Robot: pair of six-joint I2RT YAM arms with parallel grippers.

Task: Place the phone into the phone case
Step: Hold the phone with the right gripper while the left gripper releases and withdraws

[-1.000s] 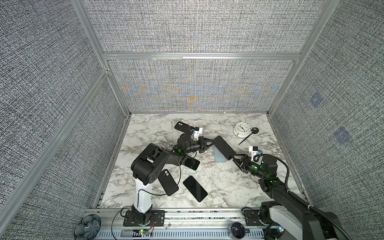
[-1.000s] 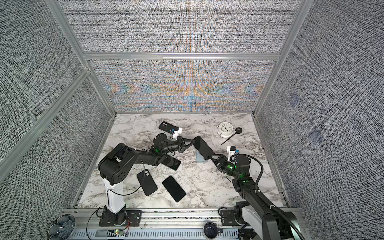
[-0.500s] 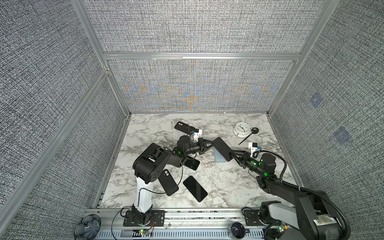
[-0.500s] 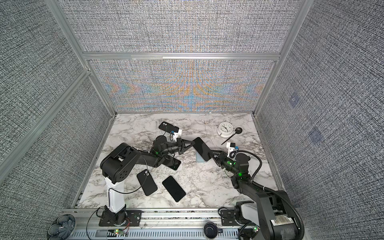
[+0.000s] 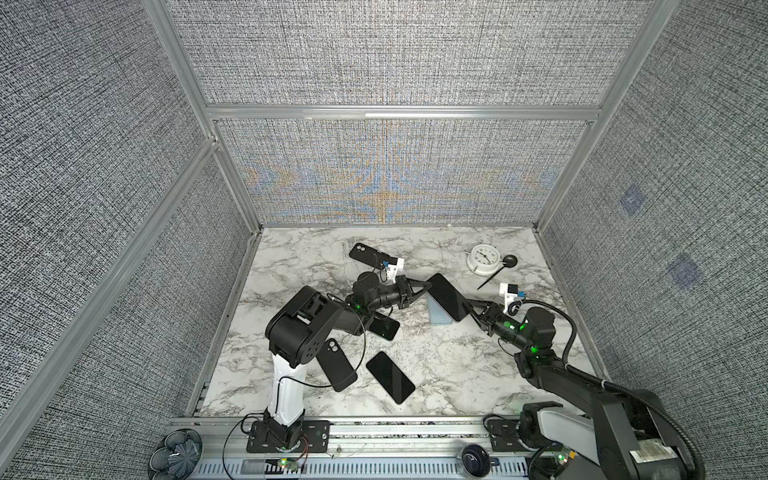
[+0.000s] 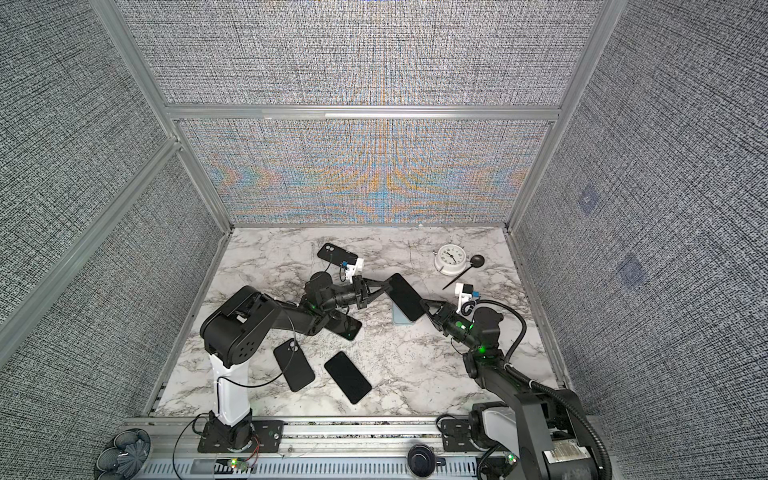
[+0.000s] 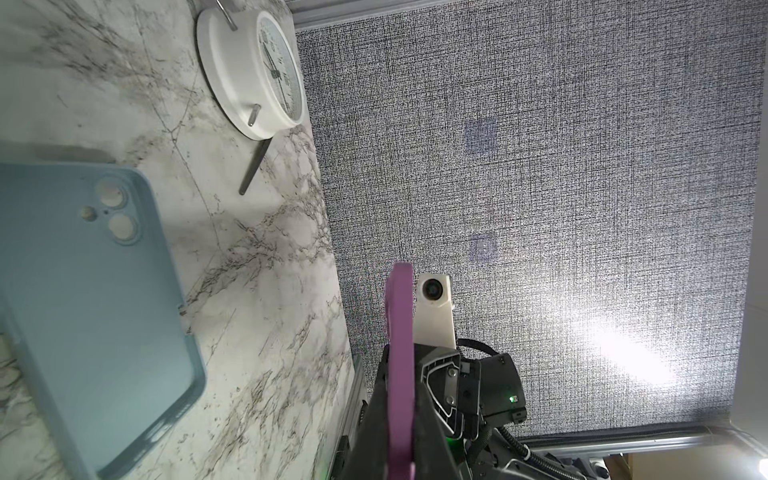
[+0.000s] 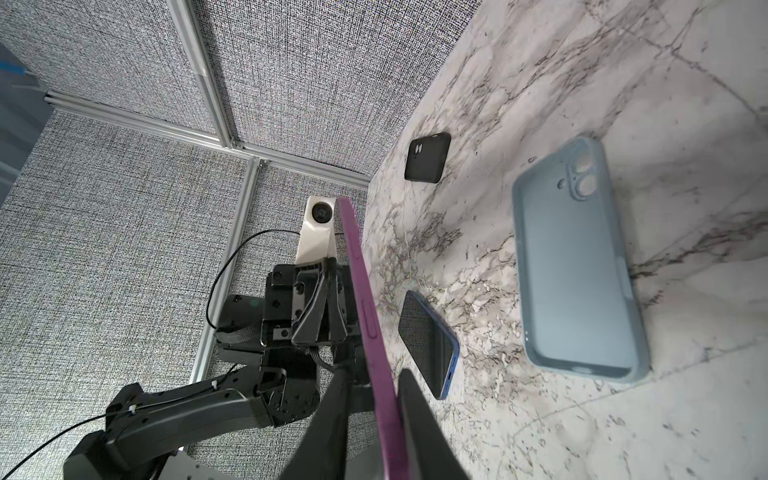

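Note:
A phone (image 5: 446,297) (image 6: 405,297) with a black screen and purple rim hangs tilted above the table, held by my left gripper alone. My left gripper (image 5: 428,289) (image 7: 401,415) is shut on its near-left edge. My right gripper (image 5: 467,309) (image 8: 374,399) has the opposite edge of the phone (image 8: 365,299) between its jaws, which are still closing and not yet shut on it. A light blue phone case (image 5: 436,318) (image 6: 398,318) lies open side up on the marble directly under the phone, partly hidden by it. Both wrist views show the case (image 7: 95,291) (image 8: 577,282) empty.
A white clock (image 5: 482,257) and a black long-handled tool (image 5: 500,270) sit at the back right. A black phone (image 5: 390,376) and black case (image 5: 336,363) lie front centre. Another black case (image 5: 365,254) is at the back. A blue-rimmed phone (image 8: 428,345) lies under the left arm.
My right gripper moved in to the phone's right edge and its jaws narrowed from wide open around it, not yet shut on it. The left gripper kept its hold and barely moved.

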